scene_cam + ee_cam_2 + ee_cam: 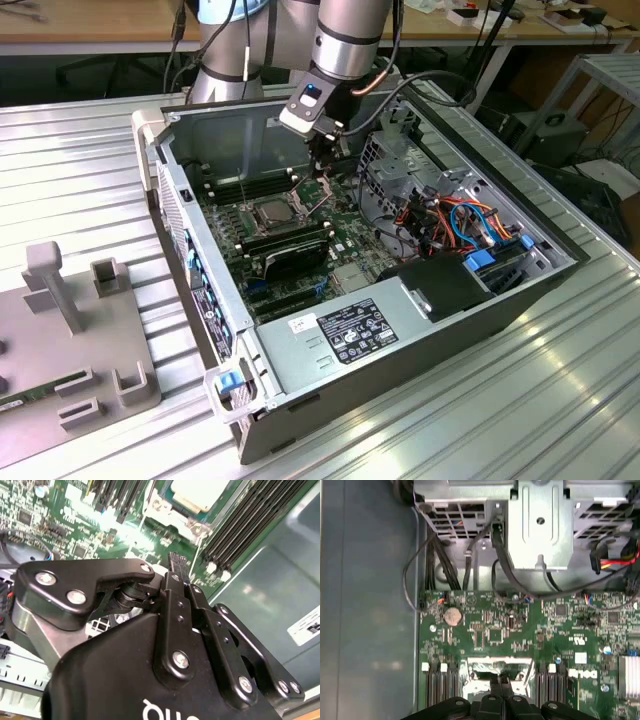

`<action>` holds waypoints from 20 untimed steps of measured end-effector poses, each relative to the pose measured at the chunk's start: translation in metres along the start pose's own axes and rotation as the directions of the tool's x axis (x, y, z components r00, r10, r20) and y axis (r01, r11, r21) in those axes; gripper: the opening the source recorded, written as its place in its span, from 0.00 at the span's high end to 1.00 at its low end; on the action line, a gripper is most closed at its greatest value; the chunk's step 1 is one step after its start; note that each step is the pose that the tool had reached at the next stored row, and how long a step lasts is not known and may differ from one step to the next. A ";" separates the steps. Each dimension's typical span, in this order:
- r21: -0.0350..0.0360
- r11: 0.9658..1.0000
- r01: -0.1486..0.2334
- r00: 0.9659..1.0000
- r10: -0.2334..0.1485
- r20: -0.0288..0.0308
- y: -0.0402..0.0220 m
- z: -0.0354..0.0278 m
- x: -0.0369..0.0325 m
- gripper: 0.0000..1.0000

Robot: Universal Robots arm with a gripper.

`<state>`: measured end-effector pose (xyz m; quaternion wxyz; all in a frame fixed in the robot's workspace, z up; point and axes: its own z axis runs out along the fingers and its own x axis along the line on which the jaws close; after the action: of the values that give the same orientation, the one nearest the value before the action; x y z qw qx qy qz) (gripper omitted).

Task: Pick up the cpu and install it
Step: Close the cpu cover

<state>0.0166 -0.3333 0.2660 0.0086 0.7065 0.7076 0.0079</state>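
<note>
Pincer [175, 559], closed together, hangs near cpu [275, 212] lying in socket [169, 513] inside computer case [240, 125].

Arm [350, 40] angled down, gripper [323, 175] — pinched shut

Case [240, 130] open on top: free way down to socket [272, 212]. Drive cage [400, 160] w/ cables [450, 215] close beside tool [322, 178]; memory sticks [285, 240] flank socket.
</note>
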 end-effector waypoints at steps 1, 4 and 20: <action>0.000 1.000 0.000 1.000 0.000 0.000 0.0005 0.0000 0.0000 0.89; 0.000 1.000 0.000 1.000 0.000 0.000 0.0006 -0.0001 -0.0001 0.89; 0.000 1.000 0.000 1.000 0.000 0.000 0.0022 -0.0030 -0.0001 0.89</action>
<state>0.0188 -0.3334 0.2690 0.0085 0.7065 0.7076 0.0077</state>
